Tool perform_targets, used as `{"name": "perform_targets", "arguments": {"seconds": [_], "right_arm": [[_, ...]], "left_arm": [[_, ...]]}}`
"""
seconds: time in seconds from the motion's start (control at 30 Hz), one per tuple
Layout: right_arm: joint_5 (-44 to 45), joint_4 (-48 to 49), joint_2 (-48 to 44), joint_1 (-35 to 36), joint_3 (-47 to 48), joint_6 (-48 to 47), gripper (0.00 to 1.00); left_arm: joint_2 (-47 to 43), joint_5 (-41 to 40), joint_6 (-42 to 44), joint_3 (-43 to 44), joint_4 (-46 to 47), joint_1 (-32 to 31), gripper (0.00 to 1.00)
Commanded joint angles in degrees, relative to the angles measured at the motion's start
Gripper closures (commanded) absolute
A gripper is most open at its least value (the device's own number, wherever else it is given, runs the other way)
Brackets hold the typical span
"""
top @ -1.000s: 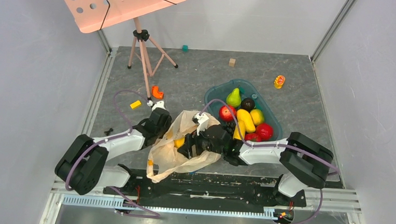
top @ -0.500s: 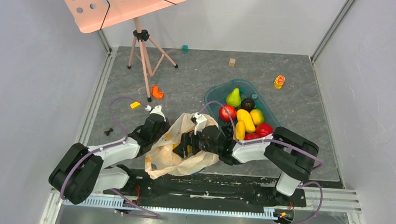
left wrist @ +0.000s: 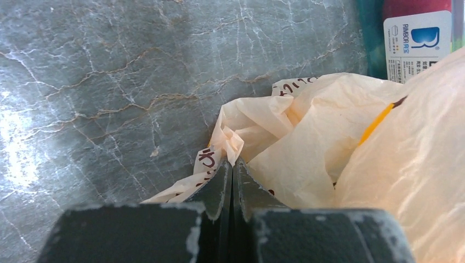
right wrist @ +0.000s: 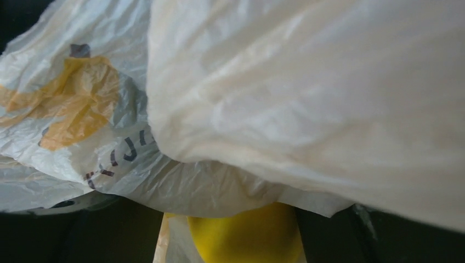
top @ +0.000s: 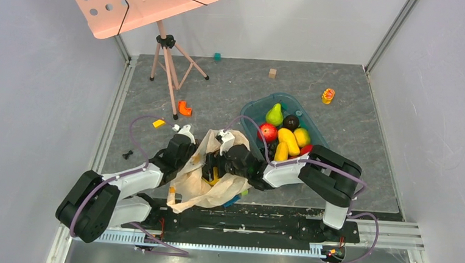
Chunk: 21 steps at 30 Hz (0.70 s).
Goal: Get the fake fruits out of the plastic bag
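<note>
The cream plastic bag (top: 205, 182) lies crumpled between my arms on the grey floor. My left gripper (top: 186, 144) is shut on a bunched edge of the bag (left wrist: 236, 139), its fingertips (left wrist: 225, 175) pressed together. My right gripper (top: 211, 168) is reaching inside the bag's mouth. In the right wrist view a round yellow fruit (right wrist: 247, 235) sits between its spread fingers under bag film (right wrist: 208, 181), with a gap on the left side. The yellow fruit also shows in the top view (top: 213, 180). A green pear (top: 274, 114), red apple (top: 267, 132), banana-like piece (top: 288, 140) and lemon (top: 302, 136) lie in the teal tray (top: 251, 111).
A dark plum (top: 290, 122) is also in the tray. A pink music stand (top: 140, 4) on a tripod (top: 170, 67) stands at the back left. Small toys lie scattered: an orange piece (top: 184, 108), yellow block (top: 158, 123), teal cube (top: 217, 56), wooden cube (top: 272, 73).
My right gripper has pushed leftward, deeper into the bag, and now surrounds the yellow fruit. My left gripper keeps its hold on the bag's edge and has shifted slightly.
</note>
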Motion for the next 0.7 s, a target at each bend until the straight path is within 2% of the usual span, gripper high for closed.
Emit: {"name": "perform_targets", "arguments": {"seconds": [0.0, 0.1, 0.2, 0.67], "right_arm": [[3.9, -0.8, 0.4, 0.1, 0.9, -3.5, 0.29], [5.4, -0.7, -2.6, 0.1, -1.6, -4.7, 0.42], [7.2, -1.2, -7.3, 0.1, -4.7, -6.4, 0.47], [14.4, -12.4, -31.5, 0.1, -14.1, -11.5, 0.49]], "left_arm": [[-0.8, 4.4, 0.0, -0.2, 3.4, -0.5, 0.98], [-1.3, 2.8, 0.1, 0.0, 2.0, -0.5, 0.98], [-2.1, 1.3, 0.8, 0.7, -0.1, -0.5, 0.98], [-8.4, -6.2, 3.9, 3.2, -9.0, -0.5, 0.98]]}}
